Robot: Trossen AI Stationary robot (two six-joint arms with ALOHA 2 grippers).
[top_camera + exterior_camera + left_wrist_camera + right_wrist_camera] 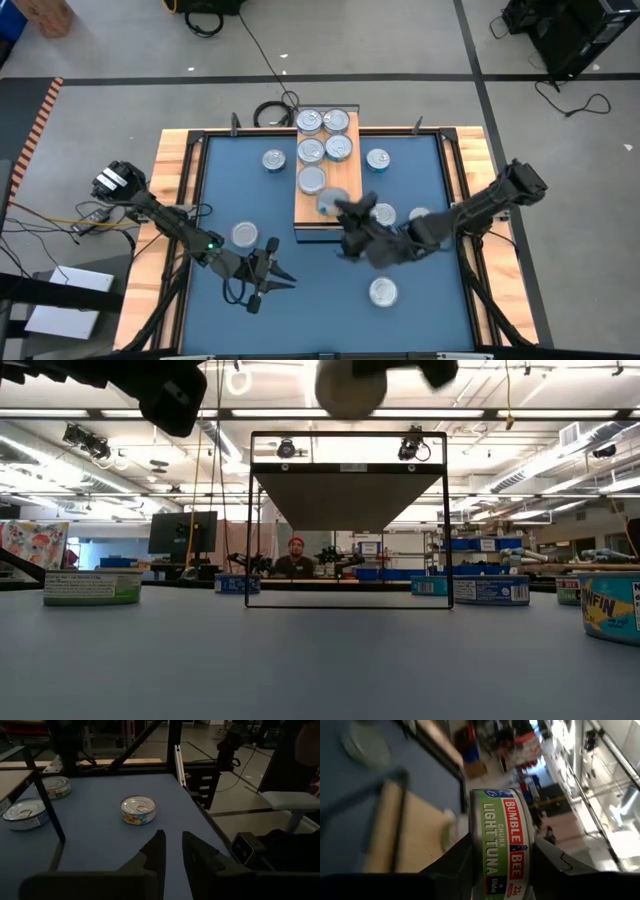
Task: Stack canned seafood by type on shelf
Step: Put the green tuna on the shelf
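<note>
The right gripper [501, 870] is clamped on a green-label tuna tin [502, 850], fingers pressing its flat faces so it rides about level (a hold that lets the tin be set down flat as it is). In the high view this gripper [340, 212] hangs over the near end of the shelf [303, 215], at about 6 o'clock on the wooden top, the carried tin [331, 202] a pale blur just above the bare boards, probably lined up to start or join a stack there. Five tins already sit toward the shelf's 12 o'clock end [325, 122].

Outward, loose tins lie on the blue mat [320, 300]: three at the shelf's 3 to 4 o'clock side, one at 5 o'clock [383, 292], one at 8 o'clock [244, 235], one at 9 o'clock.

The left gripper [172, 855] waits well above the mat, well off at 8 o'clock, fingers narrowed with a slim gap and nothing between them; a tin [138, 810] lies ahead of it.
</note>
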